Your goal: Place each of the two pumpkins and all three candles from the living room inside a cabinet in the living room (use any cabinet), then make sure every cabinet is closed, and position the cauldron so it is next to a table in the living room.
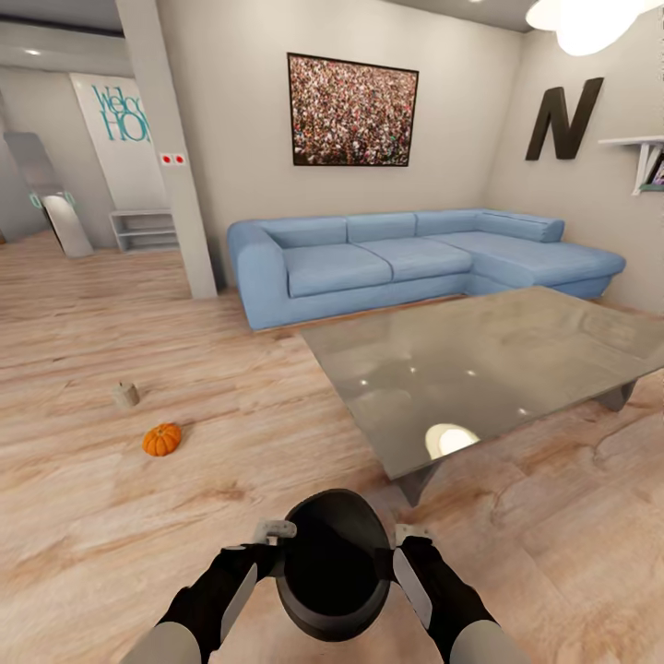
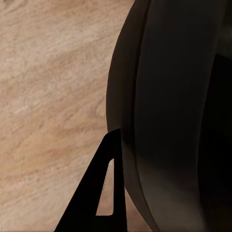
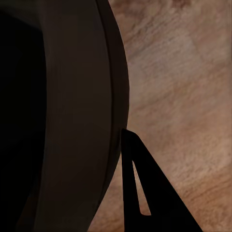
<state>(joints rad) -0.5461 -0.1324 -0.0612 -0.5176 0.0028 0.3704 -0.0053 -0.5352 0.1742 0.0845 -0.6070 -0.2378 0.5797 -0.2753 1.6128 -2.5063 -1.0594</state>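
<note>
near the bottom centre of the head view, black cauldron (image 1: 334, 567) held between both arms, its open mouth facing up toward the camera. left gripper (image 1: 274, 533) pressed to the cauldron's left rim, right gripper (image 1: 409, 537) to its right rim; each is clamped on the rim, one finger outside the wall, the other hidden inside.
left wrist view: one dark finger (image 2: 104, 193) lies flat against the cauldron's curved outer wall (image 2: 164, 121), wood floor (image 2: 48, 96) behind it.
right wrist view: same picture mirrored, finger (image 3: 142, 193) touching the cauldron wall (image 3: 77, 121), floor (image 3: 179, 96) beyond.
cauldron is held up, in view below and left of the near corner of the glass-topped table (image 1: 489, 364), which stretches away to the right.
far left on the floor (image 1: 111, 498): one orange pumpkin (image 1: 161, 440), and a stubby tan candle (image 1: 125, 394) a little farther off, near each other but apart, both well away from the table.
far side: blue corner sofa (image 1: 406, 258) against the wall, framed picture (image 1: 351, 111) above it, large black letter n (image 1: 564, 118) on the right wall, grey pillar (image 1: 171, 148) at left.
</note>
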